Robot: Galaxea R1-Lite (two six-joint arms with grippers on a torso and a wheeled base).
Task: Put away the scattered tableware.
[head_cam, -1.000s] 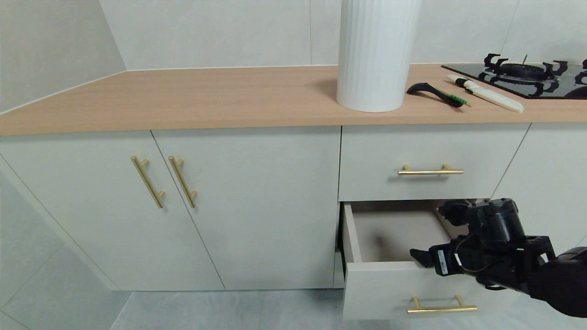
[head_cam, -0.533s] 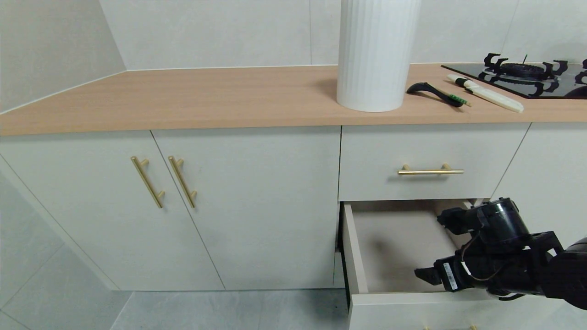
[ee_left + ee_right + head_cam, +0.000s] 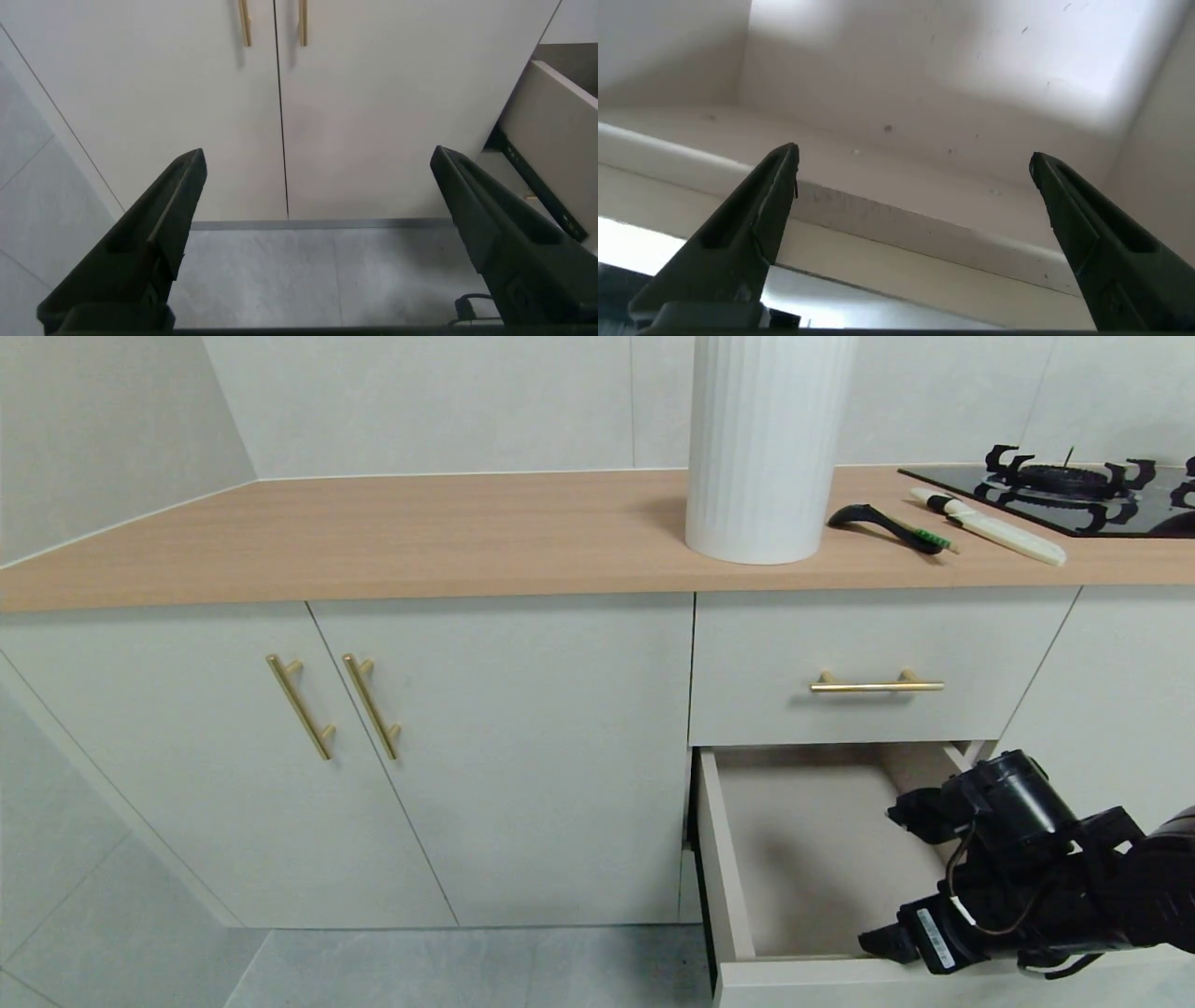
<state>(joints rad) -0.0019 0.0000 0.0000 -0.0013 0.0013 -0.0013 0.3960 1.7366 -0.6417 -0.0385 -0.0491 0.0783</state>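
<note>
A black spoon with a green-banded handle [image 3: 887, 527] and a white knife [image 3: 994, 527] lie on the wooden counter [image 3: 420, 537], right of a tall white ribbed vase [image 3: 761, 448]. Below them the lower drawer [image 3: 724, 868] is pulled far out, and its inside looks bare. My right gripper [image 3: 894, 875] is open over the drawer's front right part. In the right wrist view the right gripper [image 3: 913, 159] has the drawer's front rim [image 3: 906, 219] running between its spread fingers. My left gripper [image 3: 318, 154] is open, low down, facing the cabinet doors [image 3: 280, 93].
A black gas hob [image 3: 1074, 485] sits at the counter's right end. The upper drawer with a brass handle [image 3: 876, 686] is closed. Two closed cabinet doors with brass handles [image 3: 327, 709] are to the left. The open drawer's side [image 3: 551, 131] juts out above the grey tiled floor [image 3: 308, 280].
The lower drawer has slid farther out toward me. My right gripper has come back and down with its front edge, staying open.
</note>
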